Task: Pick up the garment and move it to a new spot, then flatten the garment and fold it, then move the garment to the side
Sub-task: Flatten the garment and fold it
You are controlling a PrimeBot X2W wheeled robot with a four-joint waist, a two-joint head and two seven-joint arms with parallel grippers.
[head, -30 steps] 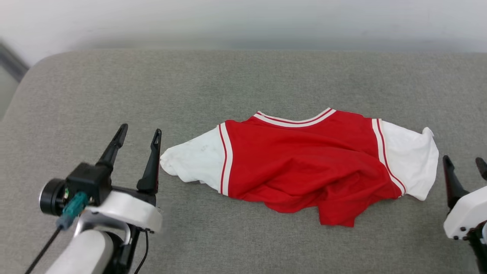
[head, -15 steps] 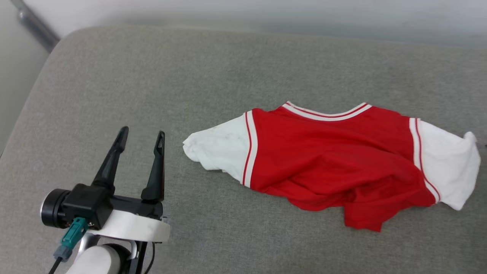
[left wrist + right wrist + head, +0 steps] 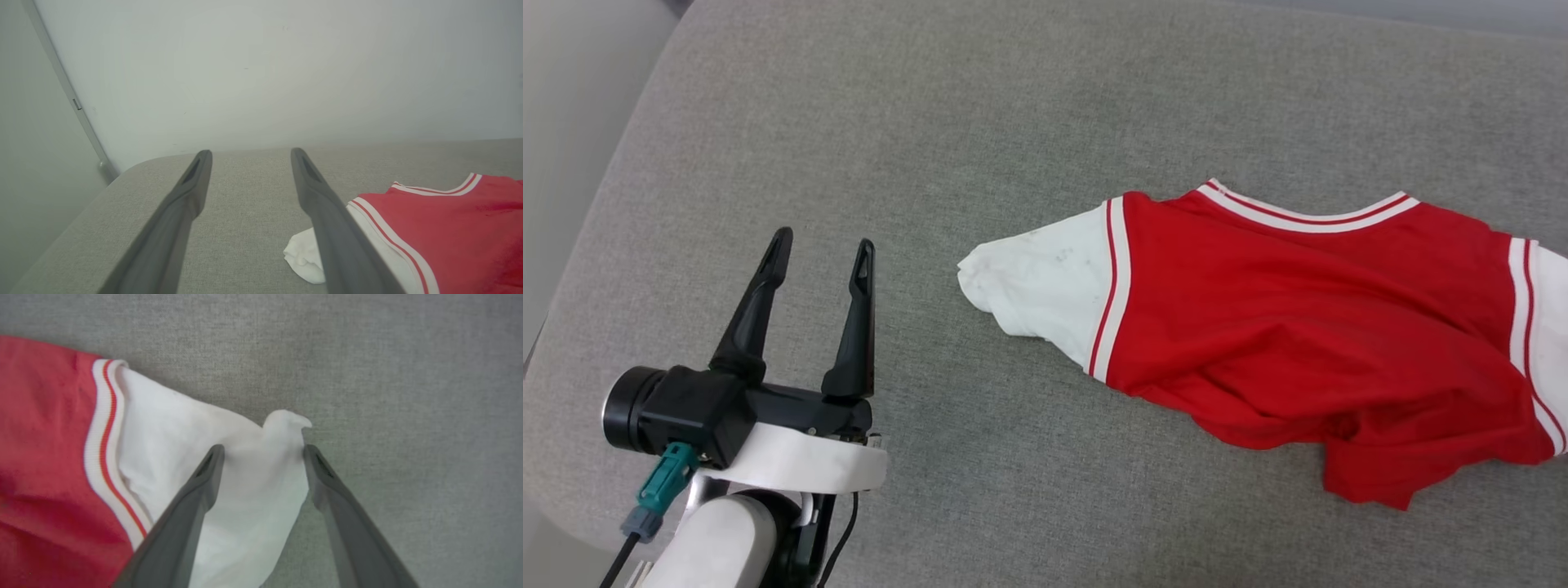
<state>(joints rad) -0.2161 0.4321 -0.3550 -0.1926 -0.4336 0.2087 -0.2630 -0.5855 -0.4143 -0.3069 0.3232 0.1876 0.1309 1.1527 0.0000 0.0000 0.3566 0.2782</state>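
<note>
Since a second ago the head camera has swung left and dipped, so the whole scene sits further right in the head view. The gap between the left gripper point(image 3: 824, 241) and the nearest sleeve has also widened.

Nearest the robot, the left arm's pale forearm rises from the lower left of the head view, with a teal connector point(image 3: 666, 482) and a black cable point(image 3: 621, 559) at the wrist. The left gripper's two dark fingers stand well apart with nothing between them, over bare grey fabric near the front left corner of the grey upholstered surface point(image 3: 980, 106).

Beyond and to the right lies the garment point(image 3: 1298, 310), a red jersey-style T-shirt. It is spread but rumpled, with its lower hem bunched in folds toward the robot. Its white left sleeve point(image 3: 1037, 278) points at the left gripper, apart from it, and carries a few faint dark specks. Red-and-white striped trim edges the sleeve seam and the collar point(image 3: 1307, 219), which faces the far side.

The right wrist view shows the right gripper point(image 3: 264, 449) with its fingers spread over the white right sleeve point(image 3: 175, 428). Whether they touch the cloth cannot be told.

Farthest off, the left wrist view looks between the left gripper's fingers across the surface. It takes in its rounded far left corner, a plain pale wall point(image 3: 265, 73) and a slim grey strip point(image 3: 61, 77) running down it.
</note>
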